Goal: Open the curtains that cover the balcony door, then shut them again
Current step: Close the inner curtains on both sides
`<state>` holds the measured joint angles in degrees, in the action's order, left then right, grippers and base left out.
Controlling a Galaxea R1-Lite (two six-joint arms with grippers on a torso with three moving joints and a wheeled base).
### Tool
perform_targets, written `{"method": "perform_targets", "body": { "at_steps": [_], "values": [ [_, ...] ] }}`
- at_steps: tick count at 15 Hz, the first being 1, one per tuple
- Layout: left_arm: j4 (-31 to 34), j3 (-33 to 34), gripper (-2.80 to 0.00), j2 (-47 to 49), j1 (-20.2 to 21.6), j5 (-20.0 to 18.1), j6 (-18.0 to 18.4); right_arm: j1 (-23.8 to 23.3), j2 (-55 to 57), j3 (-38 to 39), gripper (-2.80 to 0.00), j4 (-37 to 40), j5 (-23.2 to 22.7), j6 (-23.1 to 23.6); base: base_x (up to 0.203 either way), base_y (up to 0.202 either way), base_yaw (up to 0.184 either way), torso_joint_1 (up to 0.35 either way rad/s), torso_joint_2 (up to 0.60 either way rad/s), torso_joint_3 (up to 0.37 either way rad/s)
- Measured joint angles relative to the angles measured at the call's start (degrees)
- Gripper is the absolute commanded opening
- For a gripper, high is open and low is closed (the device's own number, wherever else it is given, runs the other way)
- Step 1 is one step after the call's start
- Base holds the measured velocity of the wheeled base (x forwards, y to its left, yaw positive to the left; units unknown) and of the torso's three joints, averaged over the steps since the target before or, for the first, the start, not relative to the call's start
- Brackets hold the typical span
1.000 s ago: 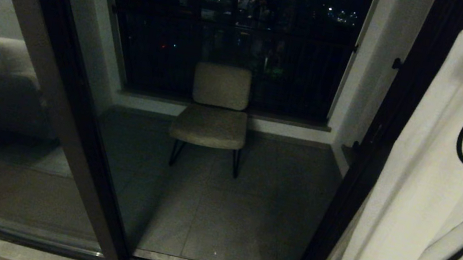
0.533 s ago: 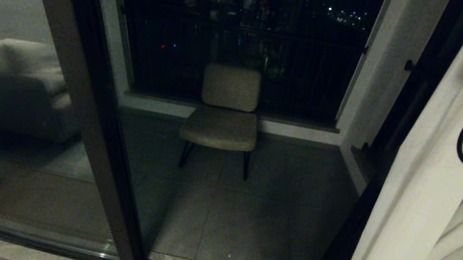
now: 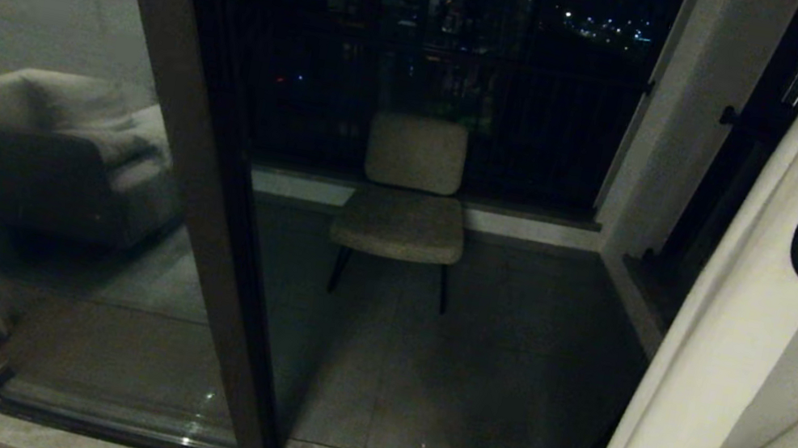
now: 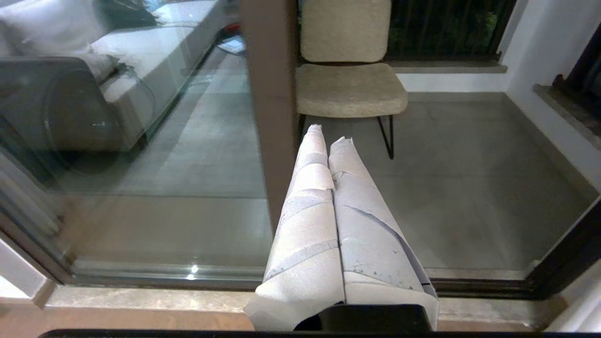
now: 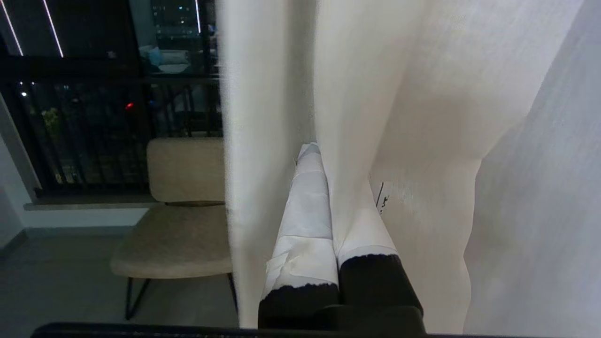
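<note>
Cream woven curtains (image 3: 725, 331) hung pleated beside the dark-framed glass balcony door (image 3: 205, 206).
Right gripper (image 5: 324, 155) clenched a curtain fold; left gripper (image 4: 328, 136) clenched, empty.

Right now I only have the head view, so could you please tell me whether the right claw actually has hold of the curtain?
Observer: Yes. In the right wrist view the right claw is shut, with a fold of the curtain pinched between its fingers.
Operator: Thank you. And the left claw? I cannot see it at all.
Observer: The left wrist view shows the left claw shut and empty. It points toward the frame of the balcony door, with the chair beyond the glass.
</note>
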<state>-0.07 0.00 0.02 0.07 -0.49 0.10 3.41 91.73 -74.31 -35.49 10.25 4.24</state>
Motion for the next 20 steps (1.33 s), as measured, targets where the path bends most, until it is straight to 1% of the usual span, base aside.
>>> {"method": "perform_targets", "body": {
  "at_steps": [4, 8, 17, 20],
  "values": [
    [0.0, 0.0, -2.8, 0.0, 0.0, 0.0, 0.0, 0.4, 0.5, -0.6, -2.8, 0.0, 0.1, 0.0, 0.0, 0.194, 0.0, 0.001, 0.0, 0.002],
    [0.0, 0.0, -2.8, 0.0, 0.0, 0.0, 0.0, 0.7, 1.5, -0.8, -2.8, -1.9, 0.0, 0.0, 0.0, 0.184, 0.001, 0.004, 0.0, 0.002],
    [0.0, 0.0, -2.8, 0.0, 0.0, 0.0, 0.0, 1.7, 2.7, -0.8, -2.8, -2.1, 0.1, 0.0, 0.0, 0.191, 0.001, 0.003, 0.0, 0.002],
    [0.0, 0.0, -2.8, 0.0, 0.0, 0.0, -0.1, 1.8, 3.3, -0.8, -2.8, -3.5, 0.0, 0.0, 0.0, 0.194, 0.001, 0.004, 0.0, -0.001]
  ]
}}
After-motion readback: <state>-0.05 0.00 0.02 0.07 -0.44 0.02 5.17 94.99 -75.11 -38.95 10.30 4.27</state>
